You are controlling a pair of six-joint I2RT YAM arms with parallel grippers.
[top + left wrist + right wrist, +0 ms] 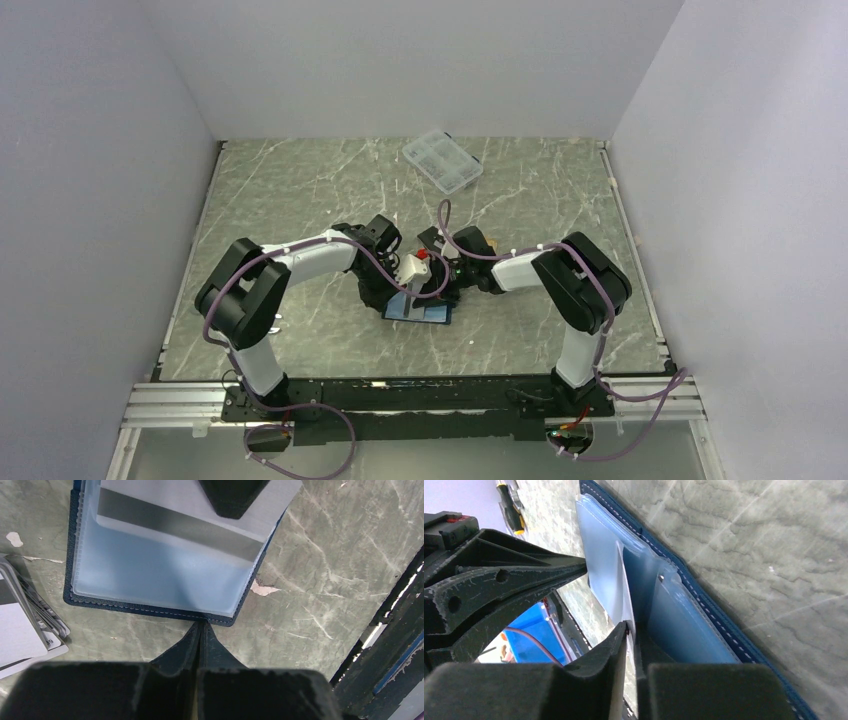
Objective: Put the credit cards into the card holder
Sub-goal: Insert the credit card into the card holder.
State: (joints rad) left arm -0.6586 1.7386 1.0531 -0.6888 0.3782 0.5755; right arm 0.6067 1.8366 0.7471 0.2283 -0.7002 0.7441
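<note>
The card holder [420,311] lies open on the table, light blue inside with a navy rim [150,609]. A silver-grey credit card [150,497] with a dark stripe sits partly inside one of its slots. My right gripper [630,627] is opening at this card's outer edge, and the card [624,587] shows edge-on between its fingers [230,500]. My left gripper [202,626] is shut with nothing between its tips, which touch the holder's near rim. More credit cards [22,630] lie stacked just behind the holder. Both grippers [385,293] [447,288] meet over the holder.
A clear plastic compartment box [443,162] sits at the back of the table. A yellow-and-black screwdriver [511,507] lies further off on the marble top. The black table-edge rail [390,630] runs close to the holder.
</note>
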